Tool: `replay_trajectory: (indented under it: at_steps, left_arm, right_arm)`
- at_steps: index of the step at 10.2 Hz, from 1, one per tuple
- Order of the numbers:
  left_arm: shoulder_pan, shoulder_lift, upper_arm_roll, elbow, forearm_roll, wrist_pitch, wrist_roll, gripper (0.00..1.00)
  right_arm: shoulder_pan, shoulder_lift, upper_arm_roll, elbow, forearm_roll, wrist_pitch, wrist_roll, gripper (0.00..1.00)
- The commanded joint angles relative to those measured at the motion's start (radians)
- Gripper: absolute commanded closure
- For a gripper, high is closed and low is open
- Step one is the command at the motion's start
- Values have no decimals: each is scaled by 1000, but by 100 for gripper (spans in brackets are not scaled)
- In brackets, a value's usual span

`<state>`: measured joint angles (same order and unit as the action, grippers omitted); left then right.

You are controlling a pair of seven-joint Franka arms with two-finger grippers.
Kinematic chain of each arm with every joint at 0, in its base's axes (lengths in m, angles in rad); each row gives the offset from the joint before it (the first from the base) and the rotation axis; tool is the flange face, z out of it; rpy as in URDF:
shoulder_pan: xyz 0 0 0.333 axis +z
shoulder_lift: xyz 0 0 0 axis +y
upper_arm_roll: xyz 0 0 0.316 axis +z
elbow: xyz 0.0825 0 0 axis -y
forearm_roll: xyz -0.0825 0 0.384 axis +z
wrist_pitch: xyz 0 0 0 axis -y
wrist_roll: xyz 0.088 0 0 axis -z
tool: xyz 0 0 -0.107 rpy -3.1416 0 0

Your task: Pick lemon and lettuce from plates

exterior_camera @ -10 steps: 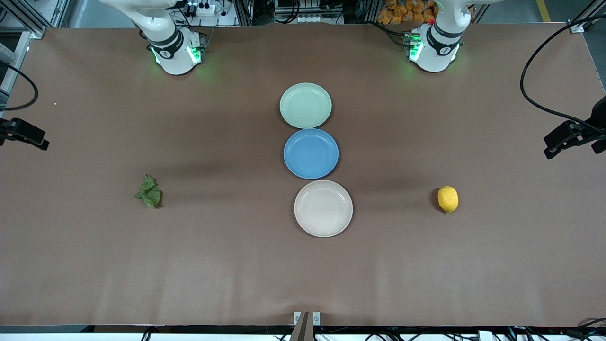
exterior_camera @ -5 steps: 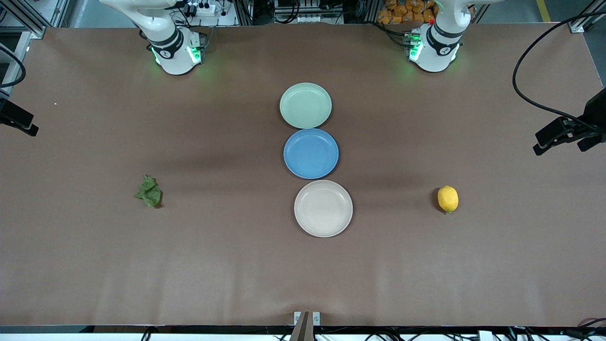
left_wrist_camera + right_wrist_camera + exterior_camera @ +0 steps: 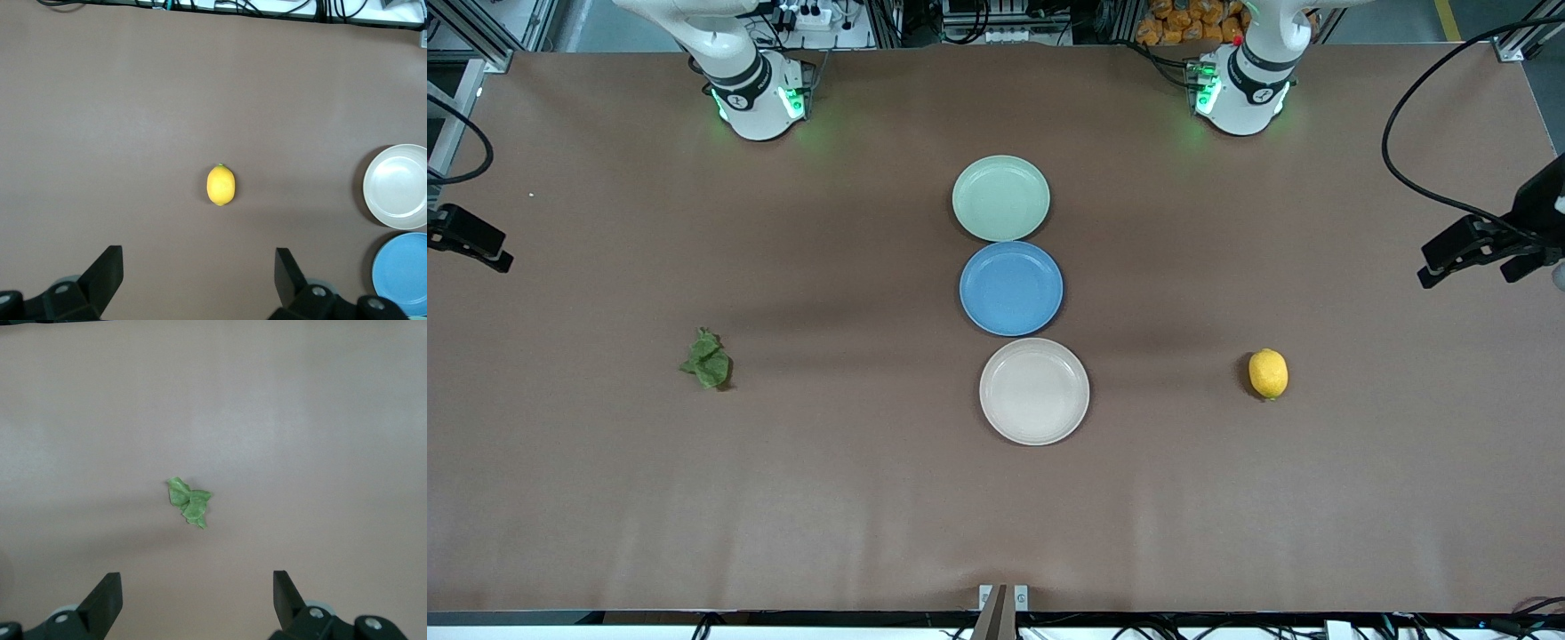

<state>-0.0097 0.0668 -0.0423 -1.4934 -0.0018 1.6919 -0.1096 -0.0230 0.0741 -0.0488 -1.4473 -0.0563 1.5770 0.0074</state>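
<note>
The yellow lemon lies on the bare table toward the left arm's end, level with the beige plate. It also shows in the left wrist view. The dark green lettuce lies on the bare table toward the right arm's end, also in the right wrist view. The pale green plate and the beige plate hold nothing. My left gripper is open and empty, high up, apart from the lemon. My right gripper is open and empty, high up, apart from the lettuce.
A blue plate, also holding nothing, sits between the green and beige plates in a row down the table's middle. In the front view the left gripper and right gripper show at the table's two ends. Black cables hang by the left gripper.
The left gripper has drifted a little toward the table's middle. The right gripper has shifted slightly at the table's end. Lemon, lettuce and plates have not moved.
</note>
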Motion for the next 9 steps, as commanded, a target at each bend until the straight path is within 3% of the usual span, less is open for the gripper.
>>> replay_trajectory:
  at_steps: [1, 9]
  left_arm:
    - [2, -16, -2, -4, -15, -17, 21, 0]
    - [2, -13, -1, -1, 10, -90, 21, 0]
  right_arm:
    - [6, -25, 6, -24, 4, 9, 0, 0]
    - [5, -25, 7, -21, 3, 14, 2, 0]
